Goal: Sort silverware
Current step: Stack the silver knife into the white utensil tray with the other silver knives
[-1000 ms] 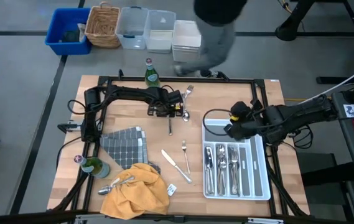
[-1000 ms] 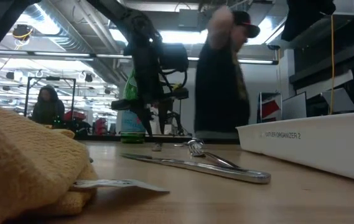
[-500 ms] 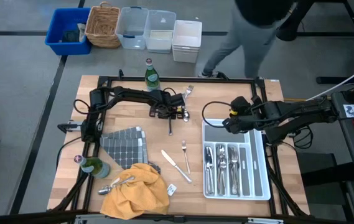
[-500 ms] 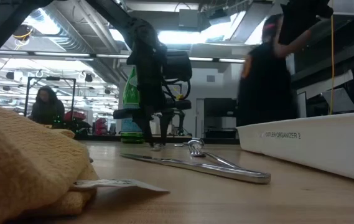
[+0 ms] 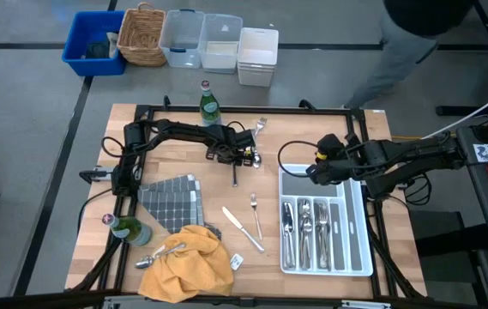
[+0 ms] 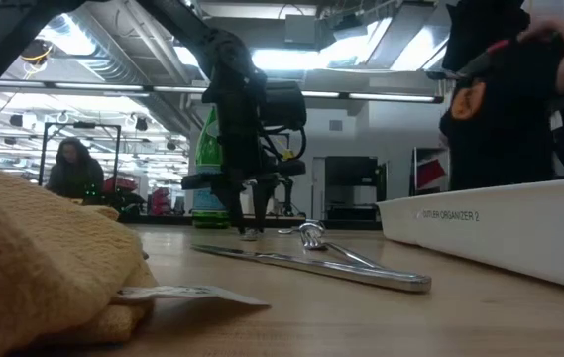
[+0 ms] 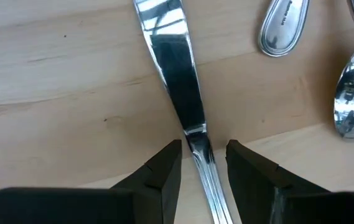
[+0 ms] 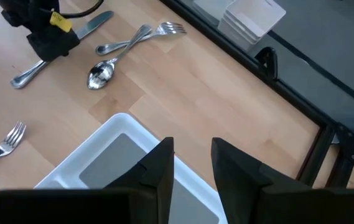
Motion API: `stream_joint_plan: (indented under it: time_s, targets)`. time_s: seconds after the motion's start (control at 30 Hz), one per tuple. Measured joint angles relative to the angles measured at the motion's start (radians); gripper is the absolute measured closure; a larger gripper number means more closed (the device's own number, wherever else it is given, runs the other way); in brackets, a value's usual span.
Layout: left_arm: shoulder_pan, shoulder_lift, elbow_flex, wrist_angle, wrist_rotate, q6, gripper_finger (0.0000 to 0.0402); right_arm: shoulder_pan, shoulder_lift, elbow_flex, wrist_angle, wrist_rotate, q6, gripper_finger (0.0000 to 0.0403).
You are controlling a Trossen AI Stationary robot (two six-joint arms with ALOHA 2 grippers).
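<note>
Left hand (image 7: 203,163) is lowered over a slim, shiny silver table knife (image 7: 178,81) lying flat on the pale wooden bench (image 5: 175,163), near the bench's far edge. Its two dark fingers (image 7: 164,171) stand parted on either side of the knife where blade meets handle, with a narrow gap on each side, so the hand is open and grips nothing. Just beside this knife lie a shiny metal spoon (image 7: 351,99) and the rounded handle end of another silver piece (image 7: 282,28); in the right wrist view a silver fork (image 8: 145,34) crosses that group.

Right hand (image 8: 192,163) hovers above the far end of the white divided plastic tray (image 5: 359,249), over its empty crosswise compartment; its fingers are parted and hold nothing. The tray's long compartments already contain several pieces of silverware (image 5: 308,227).

Closer to the near edge than the left hand, a second silver knife (image 5: 242,230) and a small silver fork (image 5: 256,215) lie loose on the bench. Two more shiny spoons (image 5: 159,255) rest against a crumpled mustard-yellow cloth (image 5: 188,266) at the near edge. A grey checked cloth (image 5: 168,202) lies beside it, and two green glass bottles (image 5: 208,103) stand on the bench, one at the far edge and one at the left.
</note>
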Motion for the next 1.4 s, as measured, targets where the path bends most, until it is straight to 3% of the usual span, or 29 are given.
stream_joint_plan:
  time_s: [0.27, 0.67, 0.87, 1.4]
  targets:
    - [0.029, 0.001, 0.002, -0.060, 0.006, -0.028, 0.0300, 0.000, 0.000, 0.000, 0.000, -0.004, -0.001, 0.0292]
    - [0.070, 0.001, 0.000, -0.170, -0.013, 0.124, 0.0368, 0.000, 0.000, 0.000, -0.001, -0.004, -0.003, 0.0292]
    - [0.075, 0.001, -0.001, -0.181, -0.023, 0.215, 0.0357, 0.000, 0.000, 0.000, -0.001, -0.004, -0.003, 0.0292]
    - [0.048, 0.001, -0.002, -0.161, -0.029, 0.215, 0.0372, 0.000, 0.000, 0.000, -0.002, -0.004, -0.003, 0.0292]
